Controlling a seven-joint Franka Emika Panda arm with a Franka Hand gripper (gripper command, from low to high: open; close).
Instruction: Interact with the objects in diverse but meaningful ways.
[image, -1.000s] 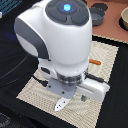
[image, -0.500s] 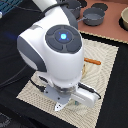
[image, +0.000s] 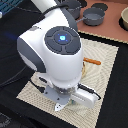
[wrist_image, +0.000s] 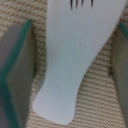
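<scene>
The arm's big white body (image: 52, 52) hides most of the woven beige mat (image: 102, 70), and only a little of the pincer (wrist_image: 65, 55) can be seen from outside. Up close, its two grey pads (wrist_image: 17, 75) stand spread, one on each side of a flat white spatula-like piece (wrist_image: 75, 55) lying on the mat, not touching it. Three dark slits show at the piece's cut-off wide end; its narrow end is rounded. An orange handle (image: 92, 62) pokes out at about three o'clock of the arm. Two grey pots (image: 93, 16) sit far back on the table at one o'clock, blurred.
</scene>
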